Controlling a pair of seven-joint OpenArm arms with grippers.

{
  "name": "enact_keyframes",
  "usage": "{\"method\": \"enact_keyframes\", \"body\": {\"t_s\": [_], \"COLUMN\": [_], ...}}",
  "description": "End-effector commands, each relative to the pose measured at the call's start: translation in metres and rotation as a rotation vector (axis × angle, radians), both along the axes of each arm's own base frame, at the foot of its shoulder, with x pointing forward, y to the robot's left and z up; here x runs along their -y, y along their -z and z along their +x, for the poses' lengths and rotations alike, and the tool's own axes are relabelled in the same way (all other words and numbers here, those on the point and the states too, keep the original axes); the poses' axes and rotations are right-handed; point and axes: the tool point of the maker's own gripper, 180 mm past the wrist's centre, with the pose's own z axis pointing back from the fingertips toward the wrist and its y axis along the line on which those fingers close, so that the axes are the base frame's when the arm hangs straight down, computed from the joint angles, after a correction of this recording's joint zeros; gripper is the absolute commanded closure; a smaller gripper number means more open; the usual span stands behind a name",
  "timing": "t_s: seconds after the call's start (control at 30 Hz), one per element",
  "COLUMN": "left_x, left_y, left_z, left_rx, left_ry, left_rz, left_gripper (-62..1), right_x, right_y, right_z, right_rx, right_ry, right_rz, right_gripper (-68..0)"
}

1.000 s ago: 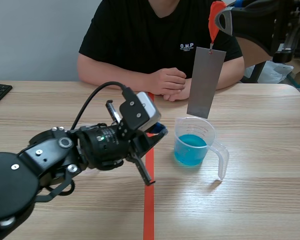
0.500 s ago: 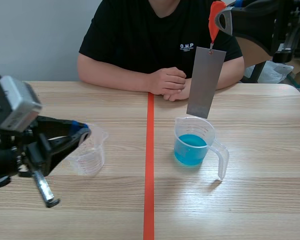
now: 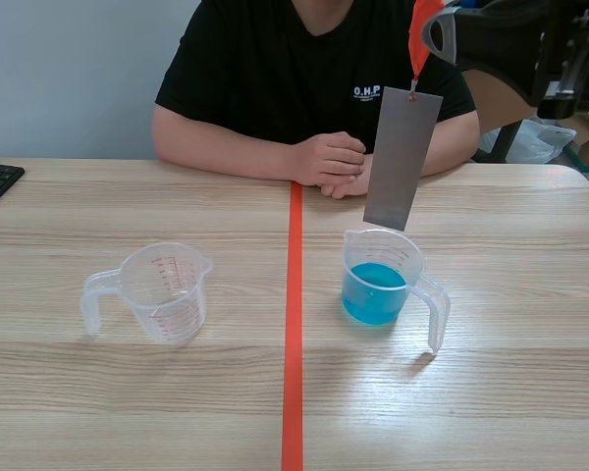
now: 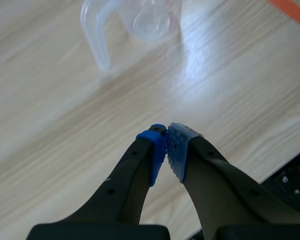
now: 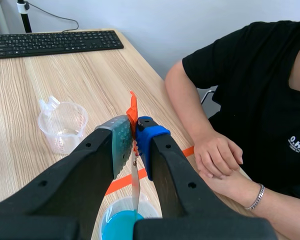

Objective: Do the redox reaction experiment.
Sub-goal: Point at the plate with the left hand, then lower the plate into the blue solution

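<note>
The right gripper (image 5: 134, 131) is raised above the far right of the table (image 3: 510, 392), its two fingers squeezed together on an orange tab (image 5: 132, 109). The grey-green pad (image 5: 119, 142) presses one side of the tab and the blue pad the other. A flat grey metal strip (image 3: 402, 157) hangs straight down from that tab. Its lower end hangs above the rim of the measuring cup of blue liquid (image 3: 381, 280), clear of the liquid surface. That cup stands upright just to the right of the orange-red tape line (image 3: 293, 324), with its handle turned toward the robot and to the right.

The left gripper (image 4: 166, 150) hovers low over bare wood. Its fingers are drawn together, the pads meeting at the tips with nothing between them. Ahead of it stands the empty clear measuring cup (image 4: 150, 17), upright, with its handle on the side away from the tape line. It is well apart from the blue cup, on the other side of the line.

Across the table sits a person in a black shirt, with hands (image 3: 332, 162) clasped on the table edge near the top of the tape line. A black keyboard (image 5: 55, 42) lies at the far left of the table.
</note>
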Motion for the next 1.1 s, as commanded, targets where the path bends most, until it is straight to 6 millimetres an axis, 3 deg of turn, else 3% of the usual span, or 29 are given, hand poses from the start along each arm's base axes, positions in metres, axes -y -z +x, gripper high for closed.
{"method": "enact_keyframes", "body": {"t_s": [0.0, 0.17, 0.57, 1.07], "left_x": [-0.004, -0.023, -0.029, -0.027], "left_y": [-0.002, 0.004, 0.026, 0.028], "left_z": [-0.003, -0.026, -0.071, -0.078], "left_rx": [0.010, -0.037, -0.165, -0.175], "left_ry": [-0.044, -0.140, -0.315, -0.361], "left_rz": [-0.010, 0.020, 0.007, -0.011], "left_gripper": [-4.7, -4.7, -4.7, -4.7], "right_x": [0.003, 0.006, 0.004, 0.002], "right_y": [-0.008, 0.002, 0.026, 0.060], "right_z": [0.003, 0.007, 0.015, 0.023], "right_rx": [0.017, -0.011, -0.039, -0.057], "right_ry": [0.000, 0.013, 0.044, 0.071], "right_rz": [0.027, 0.046, 0.052, 0.080], "right_gripper": [-1.5, -1.5, -1.5, -1.5]}}
